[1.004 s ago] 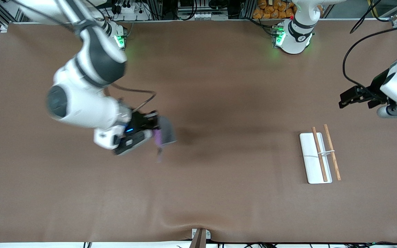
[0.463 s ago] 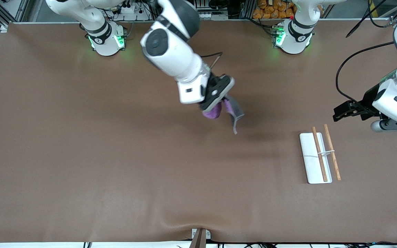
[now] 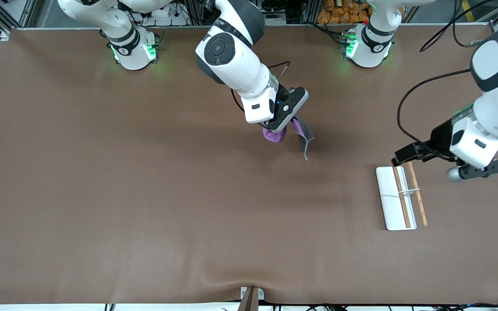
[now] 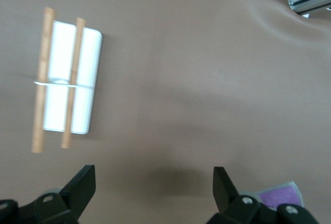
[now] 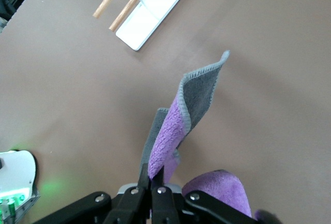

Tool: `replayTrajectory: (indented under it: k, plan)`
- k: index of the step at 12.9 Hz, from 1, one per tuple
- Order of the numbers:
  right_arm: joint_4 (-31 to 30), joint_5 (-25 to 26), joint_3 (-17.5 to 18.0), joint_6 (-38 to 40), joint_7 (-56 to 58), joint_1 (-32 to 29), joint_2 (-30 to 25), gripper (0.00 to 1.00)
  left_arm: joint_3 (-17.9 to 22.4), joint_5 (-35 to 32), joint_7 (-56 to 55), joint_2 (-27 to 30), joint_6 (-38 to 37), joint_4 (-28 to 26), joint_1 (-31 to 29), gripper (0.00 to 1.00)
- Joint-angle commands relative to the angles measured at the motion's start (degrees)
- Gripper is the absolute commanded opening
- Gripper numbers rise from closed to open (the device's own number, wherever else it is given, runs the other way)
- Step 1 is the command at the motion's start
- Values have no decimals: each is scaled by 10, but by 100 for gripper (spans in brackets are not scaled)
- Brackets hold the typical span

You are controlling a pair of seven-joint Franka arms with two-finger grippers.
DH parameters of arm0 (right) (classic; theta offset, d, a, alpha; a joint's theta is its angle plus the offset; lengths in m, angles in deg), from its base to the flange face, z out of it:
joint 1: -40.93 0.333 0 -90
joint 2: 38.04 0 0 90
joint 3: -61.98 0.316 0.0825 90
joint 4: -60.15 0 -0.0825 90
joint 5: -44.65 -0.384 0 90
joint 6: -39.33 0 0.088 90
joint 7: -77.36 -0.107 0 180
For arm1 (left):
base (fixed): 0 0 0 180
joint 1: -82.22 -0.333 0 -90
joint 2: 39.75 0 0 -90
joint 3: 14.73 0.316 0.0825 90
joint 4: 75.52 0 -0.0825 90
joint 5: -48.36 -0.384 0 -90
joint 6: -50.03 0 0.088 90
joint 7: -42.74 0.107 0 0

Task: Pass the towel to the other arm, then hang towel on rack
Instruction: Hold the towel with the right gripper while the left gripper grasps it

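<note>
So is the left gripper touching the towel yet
Apart. The front view shows the left gripper open over the rack, with bare table between it and the towel clamped in the right gripper.

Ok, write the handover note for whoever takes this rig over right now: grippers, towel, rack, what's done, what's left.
Right gripper: shut on the towel, held in the air over the middle of the table; the cloth hangs loose, purple and grey faces both showing.
Left gripper: open, empty, in the air by the rack's end farther from the front camera.
Rack: on the table toward the left arm's end, bare.
Done: towel picked up.
Left: pass it to the left gripper, then hang it over the rack's rods.
</note>
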Motion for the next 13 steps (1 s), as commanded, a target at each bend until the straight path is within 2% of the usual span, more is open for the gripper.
replayTrajectory:
  k: [1, 5, 9, 12, 13]
  plan:
    - [3, 11, 2, 2, 2, -4, -3, 0, 1, 17, -30, -25, 7, 9, 26, 100]
    - [0, 11, 0, 6, 1, -16, -5, 0, 2, 42, -145, -94, 11, 93, 86, 100]
    - [0, 10, 0, 7, 1, -20, -5, 0, 1, 43, -232, -113, 65, 98, 132, 100]
    - [-1, 10, 0, 7, 1, -20, -5, 0, 1, 44, -265, -128, 71, 97, 159, 100]
    - [-1, 10, 0, 7, -2, -20, -5, 0, 2, 44, -278, -129, 71, 97, 169, 97]
